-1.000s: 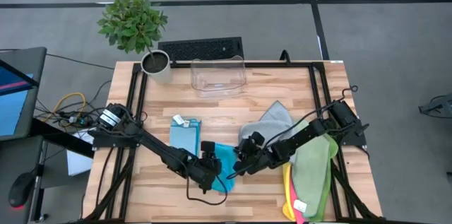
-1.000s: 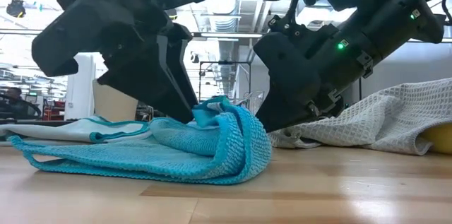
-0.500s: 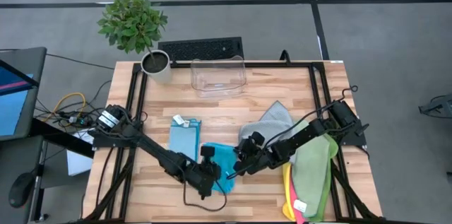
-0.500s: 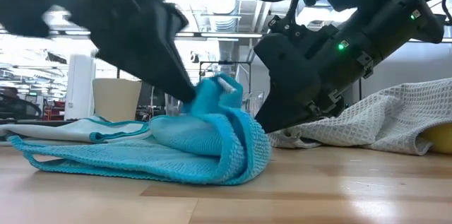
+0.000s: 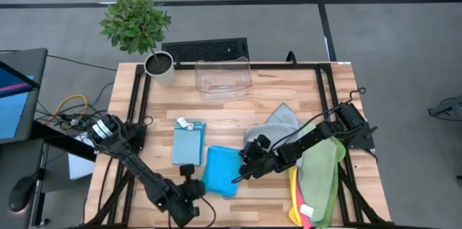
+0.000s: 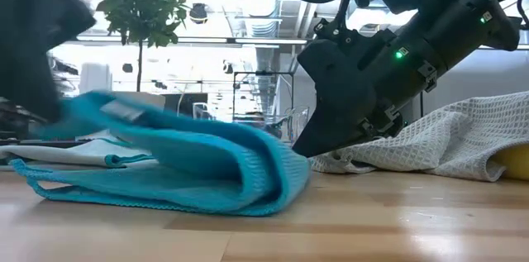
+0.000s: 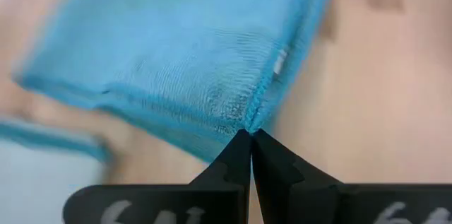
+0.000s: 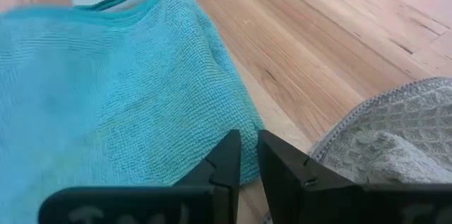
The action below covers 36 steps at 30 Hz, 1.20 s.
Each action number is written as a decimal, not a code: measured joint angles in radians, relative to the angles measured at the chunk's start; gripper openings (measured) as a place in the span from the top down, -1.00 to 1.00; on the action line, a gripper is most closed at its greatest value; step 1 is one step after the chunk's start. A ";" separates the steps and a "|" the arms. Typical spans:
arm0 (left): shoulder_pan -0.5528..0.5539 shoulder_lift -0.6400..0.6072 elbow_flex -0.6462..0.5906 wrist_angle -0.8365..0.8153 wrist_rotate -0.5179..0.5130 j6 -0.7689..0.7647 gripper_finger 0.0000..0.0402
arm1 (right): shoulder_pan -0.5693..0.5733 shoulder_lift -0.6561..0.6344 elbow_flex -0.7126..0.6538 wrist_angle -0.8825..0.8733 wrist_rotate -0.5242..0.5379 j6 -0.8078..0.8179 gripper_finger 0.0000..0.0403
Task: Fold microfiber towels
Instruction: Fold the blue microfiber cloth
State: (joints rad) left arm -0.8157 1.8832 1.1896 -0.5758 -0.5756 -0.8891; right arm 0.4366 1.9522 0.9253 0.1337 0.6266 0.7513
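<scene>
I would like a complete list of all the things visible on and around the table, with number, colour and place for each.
teal towel: one, table middle front, its corner pinched by the left arm's fingers.
light blue towel: one, folded, beside the teal one.
grey towel: one, under the right arm.
green towel: one, right edge.
yellow towel: one, under the green one.
pink towel: one, barely showing, front right.
clear bin: one, back of table.
potted plant: one, green, back left corner.
keyboard: one, black, behind the bin.
left gripper: shut on the towel.
right gripper: at the teal towel's right edge.
</scene>
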 joint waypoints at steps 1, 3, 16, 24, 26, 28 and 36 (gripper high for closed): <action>-0.005 0.000 0.000 -0.002 0.046 -0.029 0.99 | 0.000 0.000 0.000 0.000 0.000 0.000 0.63; -0.016 0.000 0.000 -0.004 0.140 -0.080 0.96 | 0.000 0.000 0.000 0.000 -0.001 0.000 0.63; -0.021 0.000 0.000 -0.024 0.057 -0.139 0.92 | 0.043 -0.007 0.001 0.162 -0.001 -0.150 0.63; -0.020 0.000 0.000 -0.113 0.090 -0.226 0.67 | 0.033 0.081 0.033 0.325 -0.094 -0.224 0.63; -0.021 0.000 0.000 -0.108 0.096 -0.241 0.56 | 0.019 0.142 0.055 0.324 -0.135 -0.208 0.63; -0.025 0.000 0.000 -0.099 0.124 -0.253 0.45 | 0.014 0.185 0.083 0.332 -0.138 -0.189 0.63; -0.097 0.000 0.073 -0.163 0.219 -0.353 0.20 | 0.013 0.199 0.112 0.311 -0.135 -0.182 0.63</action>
State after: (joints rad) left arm -0.9128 1.8832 1.2630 -0.7391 -0.3565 -1.2416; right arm 0.4492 2.1509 1.0378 0.4444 0.4914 0.5694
